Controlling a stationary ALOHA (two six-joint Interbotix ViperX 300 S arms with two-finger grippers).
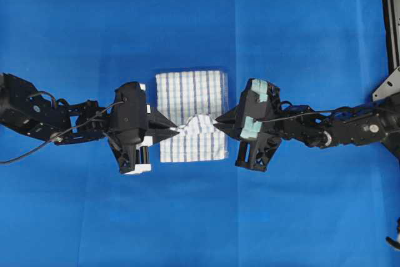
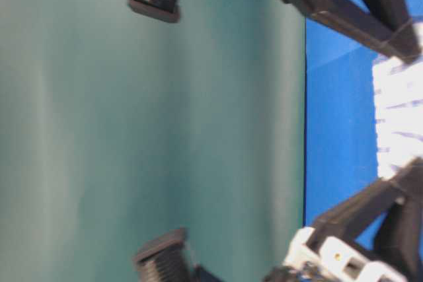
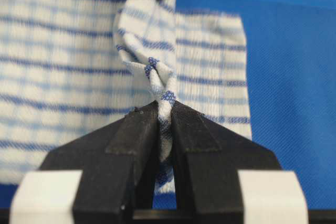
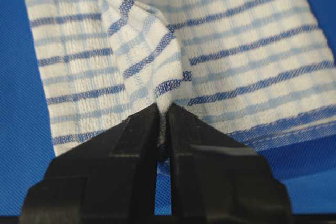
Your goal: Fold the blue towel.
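Note:
The blue towel [image 1: 190, 101] is a white cloth with thin blue stripes, lying folded in the middle of the blue table covering. Its middle is pinched up into a raised ridge between the two grippers. My left gripper [image 1: 177, 130] is shut on the ridge's left end; in the left wrist view the cloth [image 3: 152, 51] runs twisted out from between the fingers [image 3: 134, 135]. My right gripper [image 1: 215, 122] is shut on the ridge's right end; in the right wrist view the cloth [image 4: 142, 45] rises from the shut fingers [image 4: 134, 135]. The towel also shows at the right edge of the table-level view [image 2: 400, 117].
The blue table covering [image 1: 187, 217] spreads all around the towel. A black metal frame [image 1: 390, 17] stands at the right edge. Both arms lie along the table, left [image 1: 37, 114] and right [image 1: 350, 126]. The table-level view is mostly a blurred green wall [image 2: 152, 123].

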